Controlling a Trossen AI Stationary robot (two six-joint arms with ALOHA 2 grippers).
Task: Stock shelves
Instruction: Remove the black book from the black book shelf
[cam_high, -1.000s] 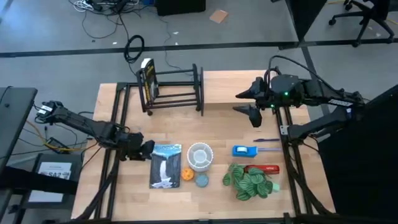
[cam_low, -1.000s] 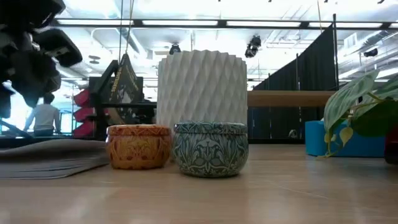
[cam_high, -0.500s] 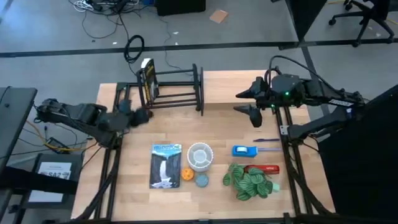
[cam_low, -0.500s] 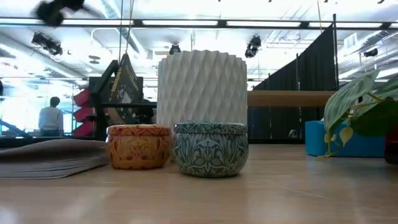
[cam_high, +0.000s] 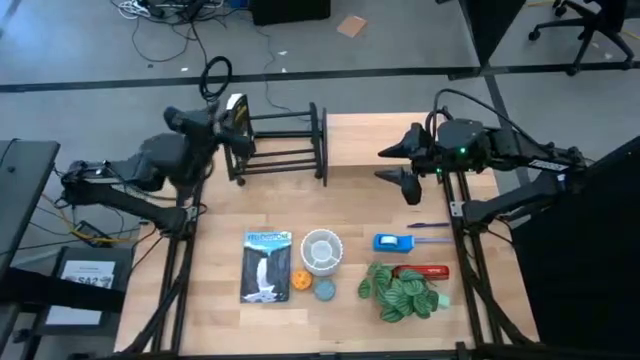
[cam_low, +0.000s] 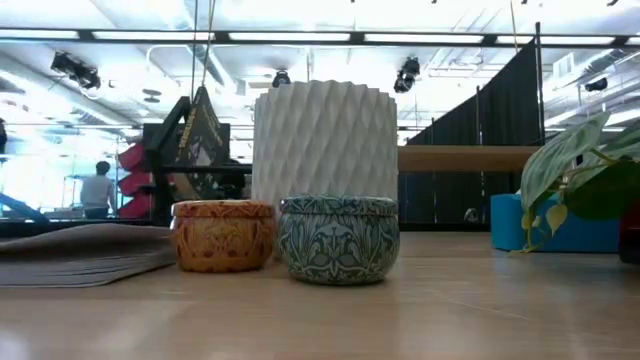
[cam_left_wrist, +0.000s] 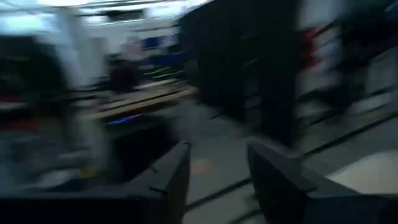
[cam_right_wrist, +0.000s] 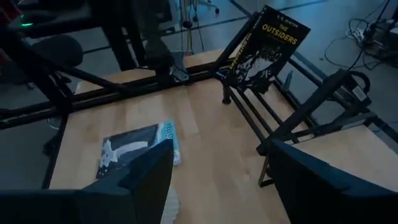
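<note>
A: Rack (cam_high: 280, 143), black bars, stands at 12 o'clock on the worktop (cam_high: 370, 190). One book (cam_high: 236, 128) already leans in its 9 o'clock end. A light wooden board shows at the back of the worktop, just right of the rack.

B: Left pincer (cam_high: 213, 119)?

A: Raised by the rack's 9 o'clock end, close to the leaning book. Fingers parted in its wrist view, nothing between them. Released.

B: Right pincer (cam_high: 404, 166)?

A: Waiting at 2 o'clock, fingers spread wide, empty.

B: Next item, likely?

A: My guess is the flat magazine (cam_high: 267, 265) at 7 o'clock, beside the white pot (cam_high: 321, 250) and two tins (cam_low: 285, 237).

B: How to do it well?

A: Lift clear of the leaning book first; a nudge could tip it. Take the magazine by its free 9 o'clock edge, away from the pot. It lies flat, so a finger must slip under. Stand it upright beside the book.
</note>
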